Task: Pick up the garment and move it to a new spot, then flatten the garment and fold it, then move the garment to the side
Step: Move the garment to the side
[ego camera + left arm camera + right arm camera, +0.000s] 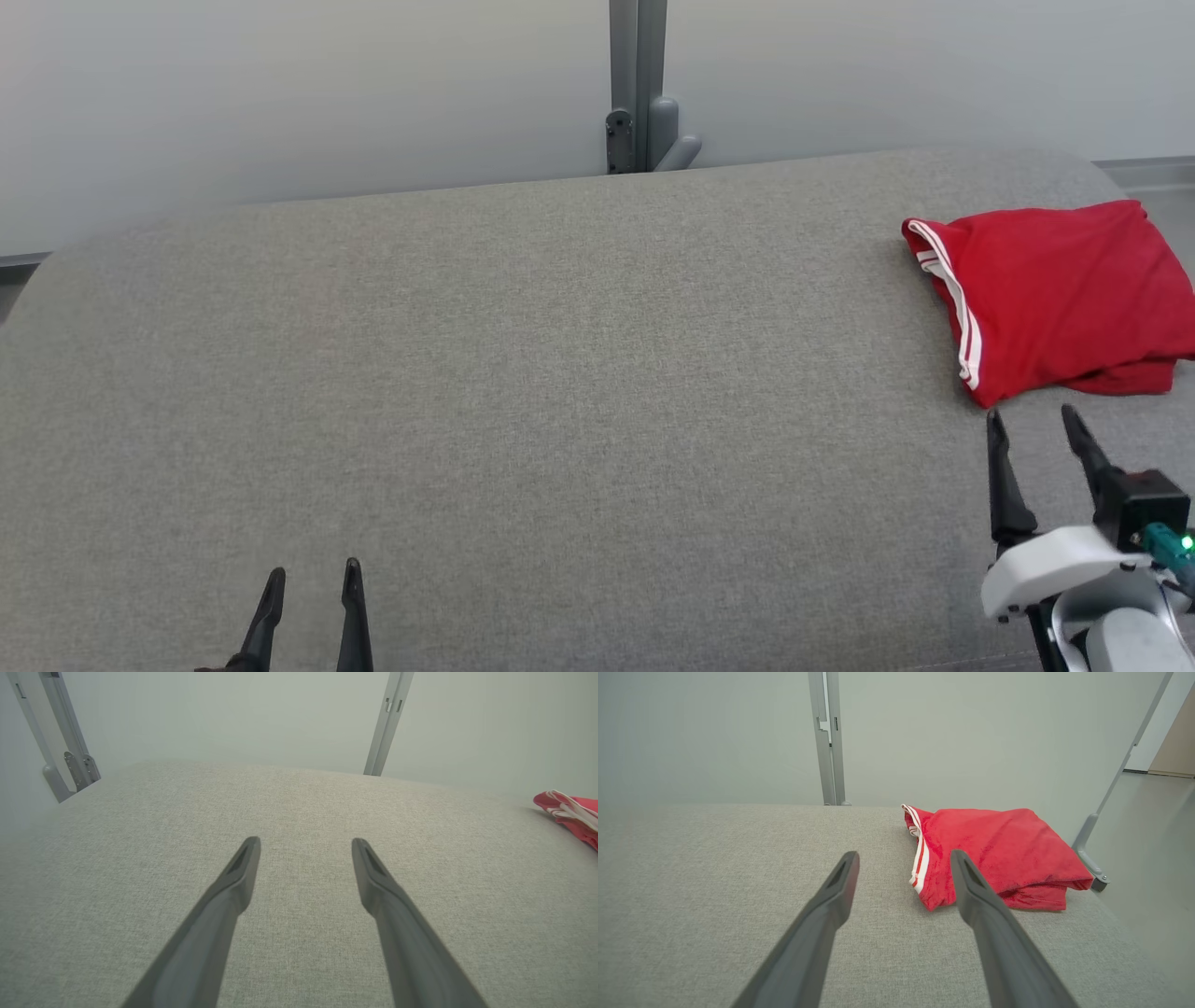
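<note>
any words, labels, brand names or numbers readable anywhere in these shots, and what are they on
No readable text in any view.
Folded red garment with white stripes: stripes only, no print or tag showing.
Grey fabric surface: plain weave, no label.
Grey metal post: no marking legible.
Right gripper: a small green light near its wrist, no lettering.

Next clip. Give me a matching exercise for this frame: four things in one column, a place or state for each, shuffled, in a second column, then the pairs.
1. red garment
2. left gripper
3. right gripper
4. grey post

A. open, just short of the garment's near edge
B. upright behind the cushion, at the wall
C. folded, lying on the cushion's right side
D. open, over bare cushion at the head view's lower left

Pairs: 1-C, 2-D, 3-A, 4-B
</note>
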